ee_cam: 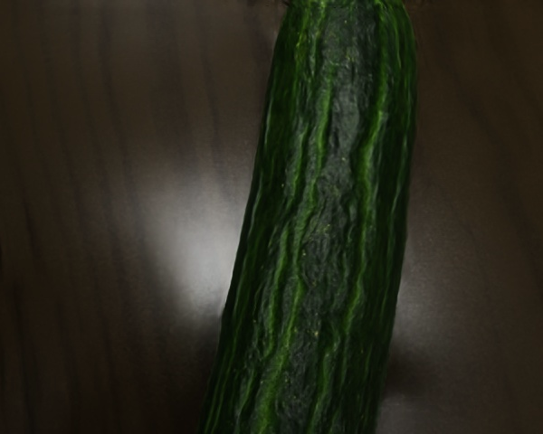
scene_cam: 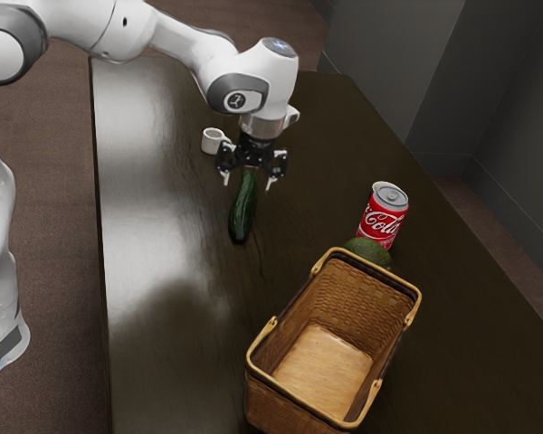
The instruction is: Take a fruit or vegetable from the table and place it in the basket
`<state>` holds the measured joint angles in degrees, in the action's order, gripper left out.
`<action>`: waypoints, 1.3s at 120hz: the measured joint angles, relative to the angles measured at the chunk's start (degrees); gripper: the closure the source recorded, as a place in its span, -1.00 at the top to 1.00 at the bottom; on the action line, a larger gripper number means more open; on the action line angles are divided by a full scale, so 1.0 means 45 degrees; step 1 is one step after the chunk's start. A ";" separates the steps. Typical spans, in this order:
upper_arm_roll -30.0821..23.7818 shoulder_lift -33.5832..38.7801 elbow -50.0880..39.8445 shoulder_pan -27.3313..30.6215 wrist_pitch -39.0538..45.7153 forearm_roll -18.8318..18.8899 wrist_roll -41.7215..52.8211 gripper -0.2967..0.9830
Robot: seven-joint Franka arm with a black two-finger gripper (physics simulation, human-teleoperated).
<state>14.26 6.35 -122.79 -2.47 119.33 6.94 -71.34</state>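
Note:
In the exterior view my gripper [scene_cam: 247, 181] points down over the upper end of a dark green cucumber [scene_cam: 242, 210], its two fingers spread wide on either side. Neither finger touches the cucumber. The ridged cucumber [ee_cam: 321, 226] runs lengthwise beneath my hand in the wrist view. A green avocado [scene_cam: 369, 250] lies between the soda can and the basket. The brown woven basket [scene_cam: 285, 327], with its handles folded down at the rim, stands at the exterior view's lower right; its bare floor shows.
A red cola can [scene_cam: 382, 217] stands just behind the avocado. A small white mug [scene_cam: 214, 140] sits near my gripper, toward the exterior view's left. The dark table [scene_cam: 172, 262] extends under everything, with a grey wall beyond.

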 joint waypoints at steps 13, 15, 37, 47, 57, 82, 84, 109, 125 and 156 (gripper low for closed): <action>-0.0003 -0.0453 -0.0016 -0.0051 0.0501 -0.0147 -0.0073 0.54; -0.0004 -0.0509 -0.0021 -0.0069 0.0569 -0.0190 -0.0083 0.54; 0.0002 -0.0644 -0.0163 -0.0267 0.1011 -0.0449 -0.0179 0.54; 0.0079 -0.0579 -0.0226 -0.0412 0.0900 -0.0473 -0.0208 0.53; 0.0364 -0.0359 -0.0474 -0.0479 0.0623 -0.0454 -0.0183 0.54; 0.0703 -0.0525 -0.0379 -0.0191 0.0288 -0.0375 -0.0013 0.54; 0.0699 -0.0576 -0.0284 -0.0190 0.0315 -0.0371 0.0020 0.54; 0.0681 -0.0876 0.0027 -0.0396 0.0553 -0.0358 0.0360 0.54; 0.0697 -0.1000 -0.0017 -0.0362 0.0625 -0.0376 0.0506 0.54; 0.0622 -0.1419 0.0031 -0.0109 0.0857 -0.0489 0.0709 0.54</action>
<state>17.06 -0.03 -122.66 -2.97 123.19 4.74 -68.15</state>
